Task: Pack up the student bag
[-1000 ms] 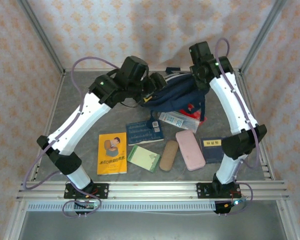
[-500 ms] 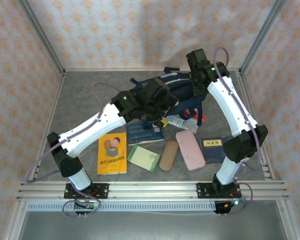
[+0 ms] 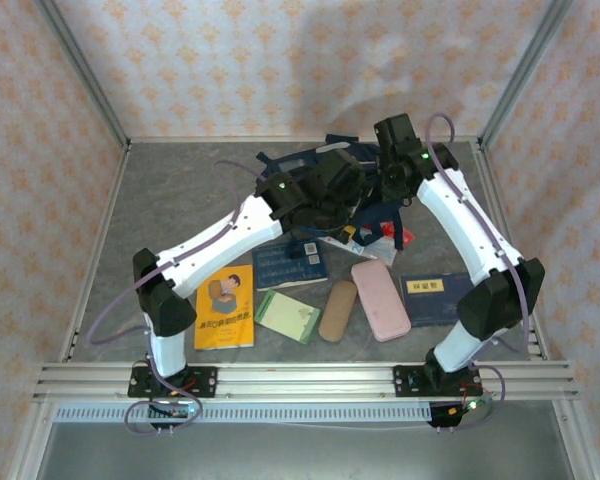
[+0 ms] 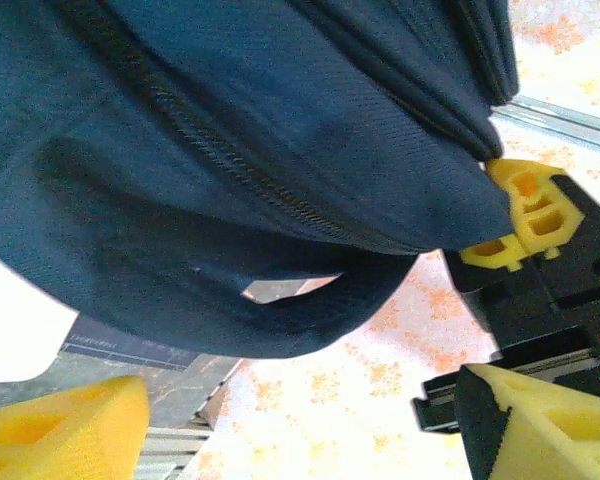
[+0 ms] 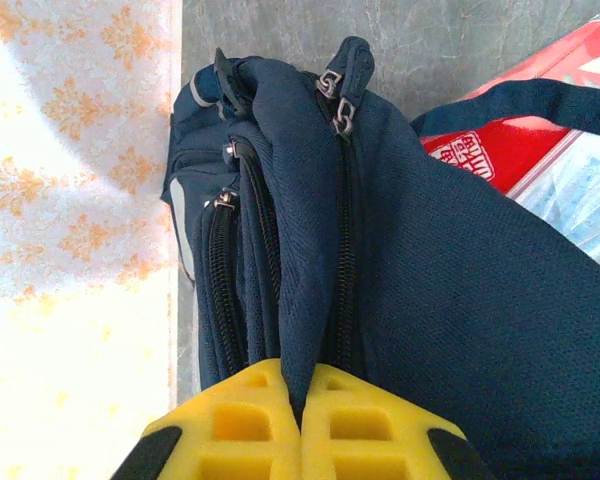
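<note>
The student bag (image 3: 375, 208), navy-blue with black zippers, hangs at the back middle of the table between my two arms. My right gripper (image 5: 302, 400) is shut on a fold of the bag's fabric (image 5: 310, 250) beside a zipper and holds it up. In the left wrist view the right gripper's yellow fingers (image 4: 525, 215) pinch the bag's edge. My left gripper (image 4: 300, 400) is open just under the bag's bulging underside (image 4: 230, 200), with nothing between its fingers.
On the table in front of the bag lie a yellow book (image 3: 225, 307), a blue book (image 3: 289, 264), a green notebook (image 3: 288, 316), a tan glasses case (image 3: 337, 310), a pink pencil case (image 3: 380, 299) and a dark blue booklet (image 3: 425, 297). A red packet (image 5: 500, 150) lies beside the bag.
My left arm has swung right and forward, bringing its open gripper up against the bag. The right gripper has kept its hold and shifted slightly.
</note>
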Robot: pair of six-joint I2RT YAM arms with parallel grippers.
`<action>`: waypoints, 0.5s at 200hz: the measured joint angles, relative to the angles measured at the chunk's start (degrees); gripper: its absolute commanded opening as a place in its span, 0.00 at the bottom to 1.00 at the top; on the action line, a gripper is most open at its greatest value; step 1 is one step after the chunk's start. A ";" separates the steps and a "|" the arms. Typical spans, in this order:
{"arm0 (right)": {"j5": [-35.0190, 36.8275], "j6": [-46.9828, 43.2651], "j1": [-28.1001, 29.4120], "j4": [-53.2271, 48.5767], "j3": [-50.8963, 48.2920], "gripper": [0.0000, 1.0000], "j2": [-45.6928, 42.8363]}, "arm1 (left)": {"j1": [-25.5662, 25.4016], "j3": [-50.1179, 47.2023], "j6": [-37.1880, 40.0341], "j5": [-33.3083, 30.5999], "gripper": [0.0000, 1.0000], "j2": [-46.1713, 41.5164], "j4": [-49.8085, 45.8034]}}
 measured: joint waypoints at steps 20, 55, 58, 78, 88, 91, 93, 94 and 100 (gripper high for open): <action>-0.50 0.35 0.00 2.99 -3.23 0.00 -1.99 | 0.11 0.33 0.02 -0.13 0.80 0.85 -0.96; -0.85 0.52 -0.13 5.97 -6.12 0.00 -3.61 | 0.09 0.37 0.87 0.09 0.80 1.66 -3.98; -0.87 0.57 -0.20 6.19 -6.38 0.00 -3.76 | 0.04 0.37 0.96 0.09 0.80 1.66 -4.31; -1.14 0.98 -0.28 7.28 -7.43 0.00 -4.35 | -0.15 -0.46 0.98 0.09 0.82 1.20 -5.14; -1.31 1.31 -0.28 7.82 -7.85 0.00 -4.63 | -0.33 -1.68 0.90 0.04 0.84 0.57 -5.20; -1.36 1.40 -0.28 8.07 -7.98 0.00 -4.70 | -0.35 -1.99 0.85 0.04 0.84 0.42 -5.25; -1.40 1.42 -0.28 8.15 -8.04 0.00 -4.72 | -0.35 -2.12 0.83 0.02 0.85 0.35 -5.25; -1.46 1.49 -0.31 8.31 -8.11 0.00 -4.81 | -0.39 -2.23 0.83 0.02 0.85 0.31 -5.27; -1.64 1.68 -0.37 8.83 -8.37 0.00 -4.94 | -0.44 -2.40 0.81 -0.09 0.85 0.20 -5.46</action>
